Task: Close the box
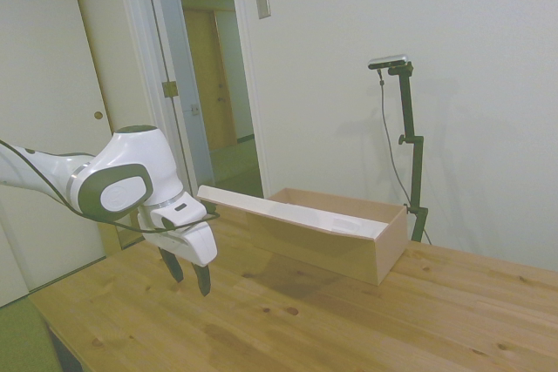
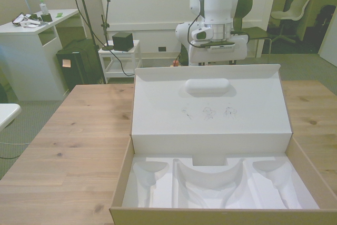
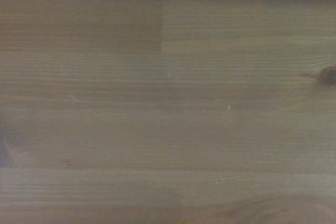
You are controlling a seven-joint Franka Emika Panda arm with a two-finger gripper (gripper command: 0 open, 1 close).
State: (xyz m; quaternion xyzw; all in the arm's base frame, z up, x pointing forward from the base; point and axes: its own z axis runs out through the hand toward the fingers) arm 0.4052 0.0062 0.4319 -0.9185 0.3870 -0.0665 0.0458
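Your end effector (image 1: 189,274) is hanging low over the bare tabletop (image 1: 349,328), just short of the lid's free edge, holding nothing; its two dark fingers are pointing down and are fully open. The wrist camera is showing nothing but wood grain, so you are getting no help from it yet.

The box (image 2: 221,183) is lying open across the tabletop, tan outside and whitish inside, its moulded tray facing up. In the side view its long body is sitting well out from the arm, with the lid reaching back toward you.

The lid (image 1: 288,213) is standing tilted back past upright, hinged along the tray's far side in the front view, its underside facing that camera. Its free edge is the part nearest the arm, raised off the wood.

To do this step well, you are probably best off getting under or behind that raised free edge, near its middle so the long panel is not twisting, and then sweeping up and over the hinge toward the tray. Keep the push gentle: the cardboard looks light and the whole box could slide.

The oval slot (image 2: 207,86) is lying near the free edge, roughly at mid-length, which gives you a centring mark.
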